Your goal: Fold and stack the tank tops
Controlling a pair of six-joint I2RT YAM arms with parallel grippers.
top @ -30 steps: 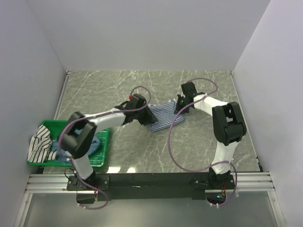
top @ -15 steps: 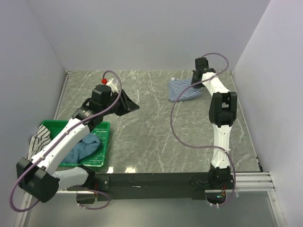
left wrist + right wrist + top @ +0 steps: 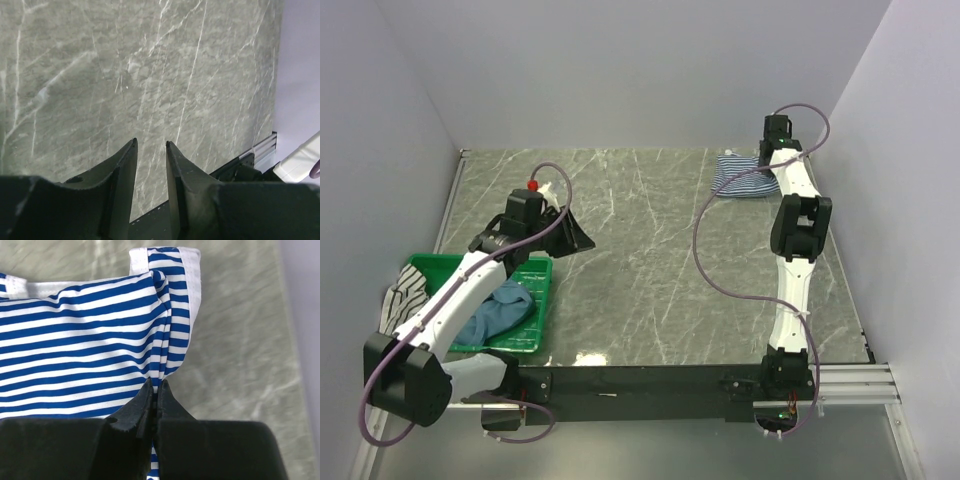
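- Tabletop [image 3: 650,260]: grey-green marble look, and it's all that lies under and ahead of the left fingers [image 3: 578,238].
- Basket [image 3: 542,300]: green plastic, back behind the left fingers toward that arm's base, well apart from the right fingers [image 3: 155,392].
- Navy top [image 3: 75,350]: fine navy-and-white stripes with white trim, folded flat on the tabletop right at the right fingers. From the wrist view it spreads ahead of the tips and off to their left, with a folded edge running straight into them.
- Teal top [image 3: 500,312]: crumpled inside the basket, the closest of the basket's two tops to the left fingers.
- Black-and-white top [image 3: 402,298]: broad stripes, hanging over the basket's side farthest from the left fingers.
- Left fingers: spread a bit, clear gap between them, nothing in it, pointing out over bare tabletop.
- Right fingers: pressed together, pinching that folded edge of the navy top.
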